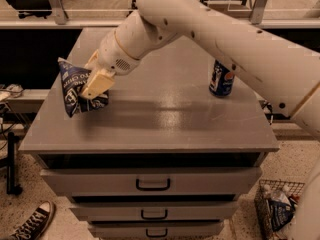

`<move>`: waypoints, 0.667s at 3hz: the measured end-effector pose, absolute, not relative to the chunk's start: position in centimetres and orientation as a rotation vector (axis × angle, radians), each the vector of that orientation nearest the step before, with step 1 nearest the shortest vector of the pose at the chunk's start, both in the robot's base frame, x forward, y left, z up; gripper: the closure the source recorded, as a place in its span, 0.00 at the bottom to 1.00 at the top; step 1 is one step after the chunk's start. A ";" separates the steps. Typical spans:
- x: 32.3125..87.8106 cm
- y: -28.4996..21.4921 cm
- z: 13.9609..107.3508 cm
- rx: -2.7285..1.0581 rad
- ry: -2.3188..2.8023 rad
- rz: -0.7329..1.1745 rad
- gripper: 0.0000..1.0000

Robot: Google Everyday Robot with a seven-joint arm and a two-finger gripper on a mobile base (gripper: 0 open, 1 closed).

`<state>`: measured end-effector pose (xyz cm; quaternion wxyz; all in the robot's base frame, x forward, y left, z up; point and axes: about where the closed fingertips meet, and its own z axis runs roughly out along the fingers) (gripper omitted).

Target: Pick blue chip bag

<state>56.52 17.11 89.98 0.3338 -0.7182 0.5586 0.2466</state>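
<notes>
The blue chip bag (74,88) is dark blue and crinkly with white lettering. It hangs upright, lifted a little above the left part of the grey cabinet top (150,119). My gripper (92,90) is shut on the bag's right side, its cream fingers (96,84) pressed against the bag. The white arm reaches in from the upper right.
A blue Pepsi can (221,78) stands on the right part of the cabinet top. Drawers with handles (152,185) face me below. A wire basket (280,209) stands on the floor at lower right, a shoe (32,224) at lower left. A shelf edge runs behind.
</notes>
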 end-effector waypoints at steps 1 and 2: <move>57.9 14.3 95.7 -1.767 1.363 0.594 1.00; 59.8 11.1 98.2 -1.623 1.314 0.618 1.00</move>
